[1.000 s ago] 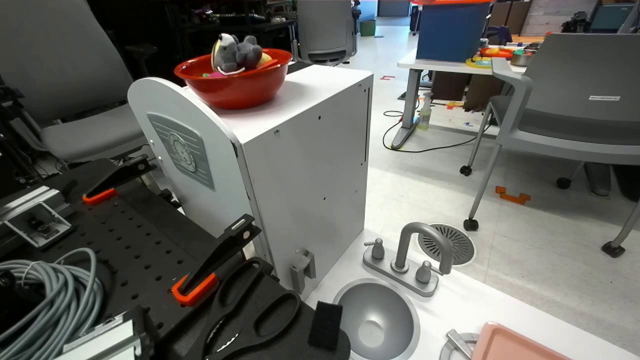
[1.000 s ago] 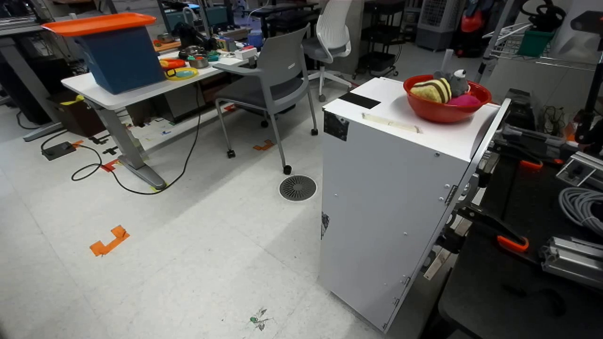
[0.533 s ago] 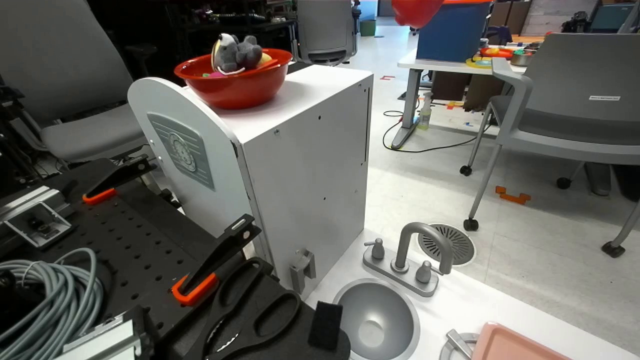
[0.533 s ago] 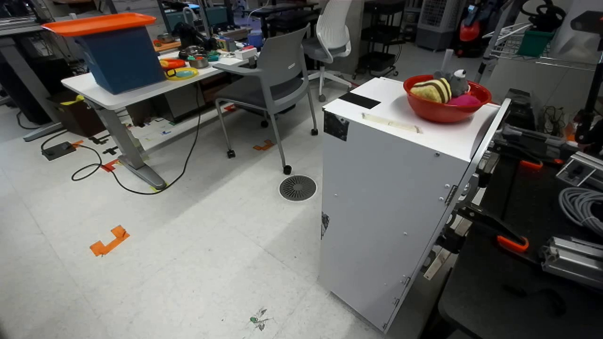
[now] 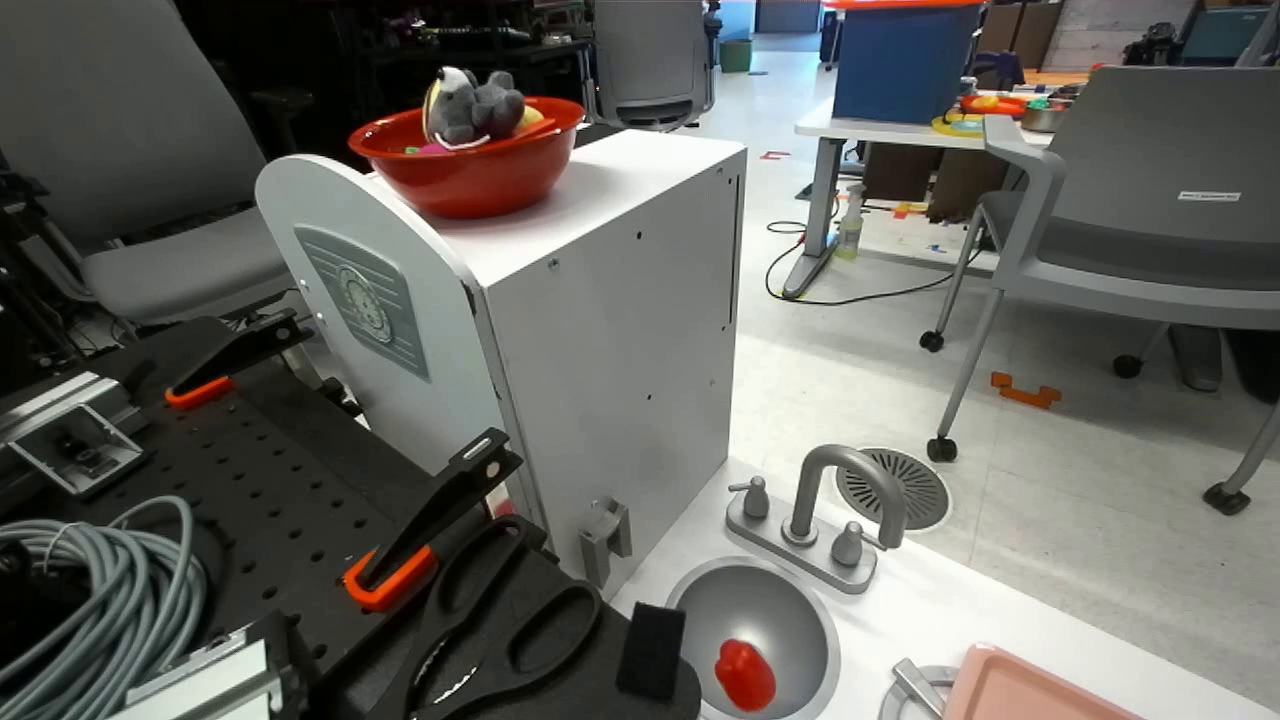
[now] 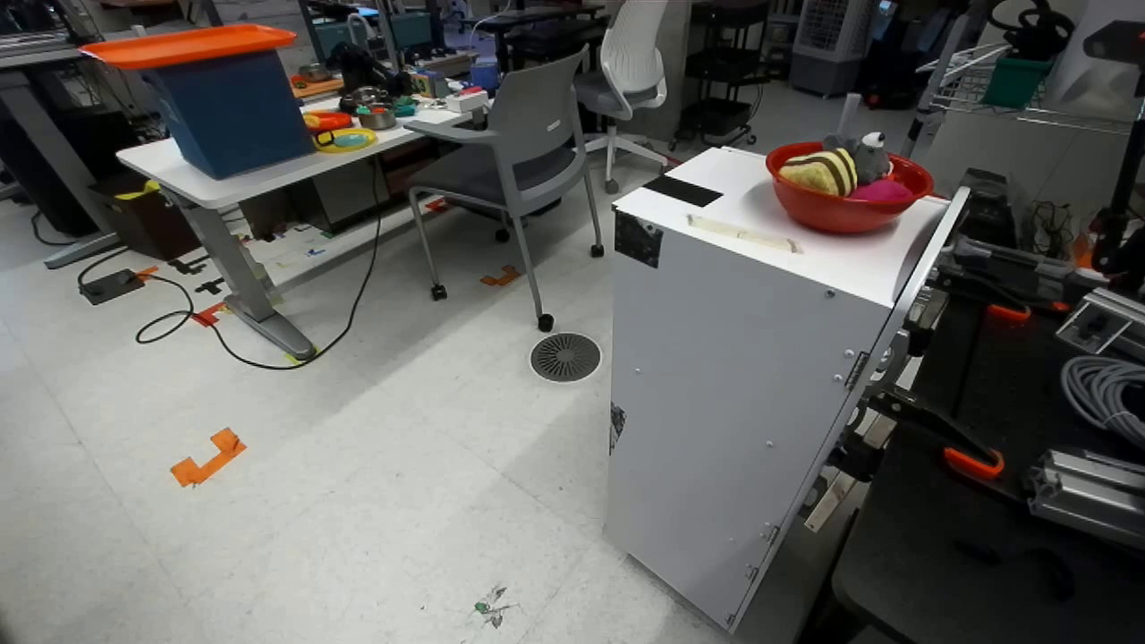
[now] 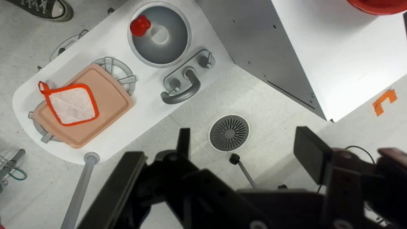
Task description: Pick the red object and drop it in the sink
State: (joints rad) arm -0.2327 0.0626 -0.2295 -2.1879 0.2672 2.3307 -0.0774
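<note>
A red object (image 5: pixel 745 675), small and shiny, shows inside the round grey sink (image 5: pixel 765 605) in an exterior view. From above, in the wrist view, the red object (image 7: pixel 140 26) overlaps the left part of the sink (image 7: pixel 173 46) and its rim. Whether it rests on the basin or is still in motion I cannot tell. My gripper (image 7: pixel 244 141) stands open in the wrist view, its dark fingers wide apart and only floor visible between them. It is away from the red object and sink in that view. Neither exterior view shows the gripper.
A grey faucet (image 7: pixel 187 90) rises beside the sink. On the white counter lies a pink tray (image 7: pixel 111 101) with a red-edged potholder (image 7: pixel 73 105). A tall white cabinet (image 5: pixel 620 350) carries a red bowl (image 5: pixel 480 180) of plush toys. Orange-tipped clamps (image 5: pixel 430 530) sit on a black table.
Half a second ago the red object showed high at the top edge of an exterior view; now it has dropped down to the sink. The gripper has opened and let it go.
</note>
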